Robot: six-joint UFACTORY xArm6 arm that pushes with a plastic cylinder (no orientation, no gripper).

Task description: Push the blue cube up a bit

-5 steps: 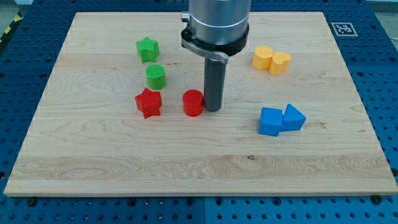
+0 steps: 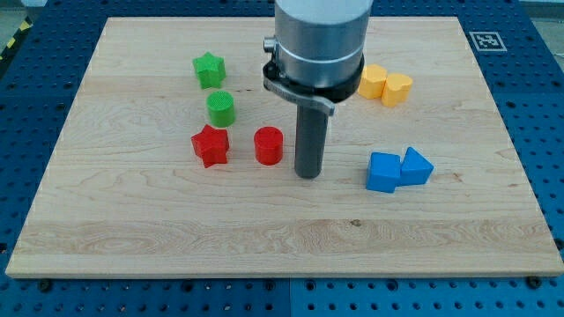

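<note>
Blue cube (image 2: 383, 172) sitting toward the right edge of the wooden board (image 2: 132, 238), roughly midway between top and bottom edges, touching a blue wedge-like block (image 2: 416, 165) on its right side. No gripper on this rig, so nothing to open or close: just a dark rod ending in my tip (image 2: 307, 175).

Tip resting on the board to the left of the blue cube, near but clearly apart, at about the same height in the view as the cube's lower part. Pushing up calls for contact on the cube's bottom face, so judged from here, needing to travel right and a little toward the bottom edge, get below the cube, then drive toward the top edge. Risk worth noting: the blue neighbour touching the cube, likely to be dragged or nudged if the push lands off-centre to the right.

Further out: red cylinder (image 2: 269, 145) just left of the tip, slightly above it, not touching; red star (image 2: 211, 145) beyond that. Green cylinder (image 2: 220, 108) and green star (image 2: 209, 70) sitting separately toward the top-left. Two yellow blocks (image 2: 385, 85) touching each other near the top edge, right of the arm's grey body, well above the blue pair.
</note>
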